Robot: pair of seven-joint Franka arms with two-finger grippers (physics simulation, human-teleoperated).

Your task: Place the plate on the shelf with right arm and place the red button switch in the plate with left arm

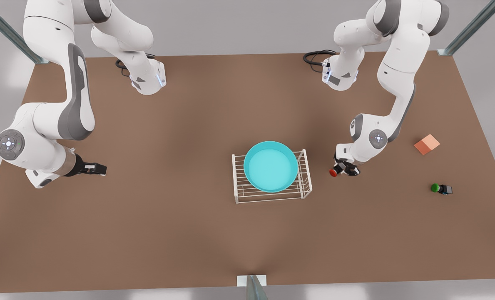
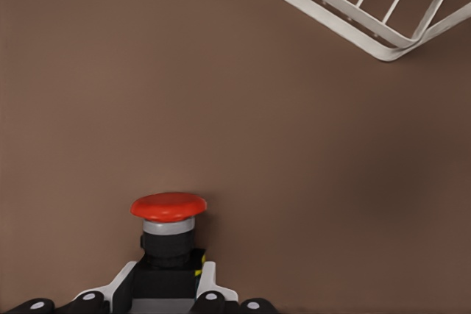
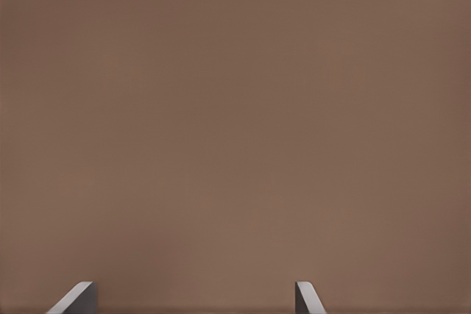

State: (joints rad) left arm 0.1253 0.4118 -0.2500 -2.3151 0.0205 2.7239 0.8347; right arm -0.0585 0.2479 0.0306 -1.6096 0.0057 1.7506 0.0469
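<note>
In the front view the plate (image 1: pixel 271 166), a smooth round turquoise dish with a raised rim, already sits on the shelf (image 1: pixel 239 192), a small white rack of thin wire bars on the brown table (image 1: pixel 189 233), so the first half of the job looks done. The right gripper (image 1: pixel 98 168) hovers well away at the front view's left, empty, as that arm waits. At the front view's right the left gripper (image 1: pixel 347 168) is down at the table just beside the shelf, at the red button switch (image 1: pixel 333 172); an orange cube (image 1: pixel 426 144) and a green-capped switch (image 1: pixel 441 188) lie farther out, apart from it. In the left wrist view the red button switch (image 2: pixel 168 234) lies on its side with its glossy domed cap beyond a grey collar and a boxy black body, and the black fingers (image 2: pixel 210 301) sit pressed against the body's sides — a narrow hold low on the flat faces, probably chosen because the round cap would slip. A corner of the shelf (image 2: pixel 383 38) shows beyond. In the right wrist view two grey fingertips (image 3: pixel 307 298) stand wide apart over bare matte tabletop — nothing between them.
</note>
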